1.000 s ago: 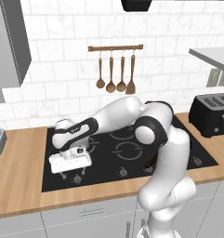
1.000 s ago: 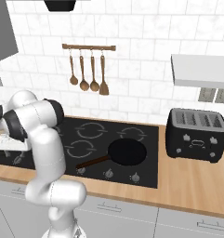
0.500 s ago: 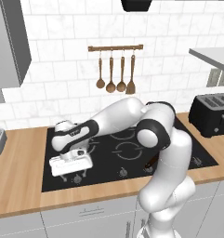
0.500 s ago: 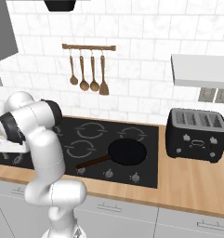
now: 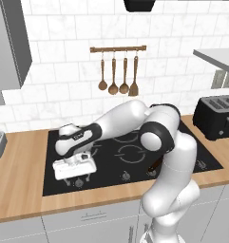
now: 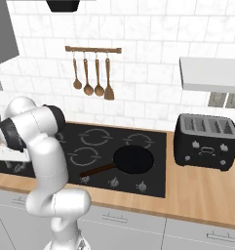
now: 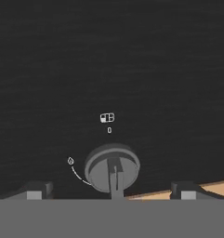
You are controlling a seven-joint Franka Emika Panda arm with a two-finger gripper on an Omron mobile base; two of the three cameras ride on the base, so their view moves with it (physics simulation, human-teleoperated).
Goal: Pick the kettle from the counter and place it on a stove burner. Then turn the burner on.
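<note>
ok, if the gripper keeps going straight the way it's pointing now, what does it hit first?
Most likely the stove knob: in the hand view it sits centred between the open fingertips of the gripper, on the black cooktop. How far off is unclear.

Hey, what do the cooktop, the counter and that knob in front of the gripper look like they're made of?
The cooktop looks like smooth black glass: flat, dark, with grey ring markings printed on it. The counter looks like light brown wood or wood-look laminate, with a matte grain. The knob is plain matte grey, perhaps plastic or metal; the render leaves it open.
</note>
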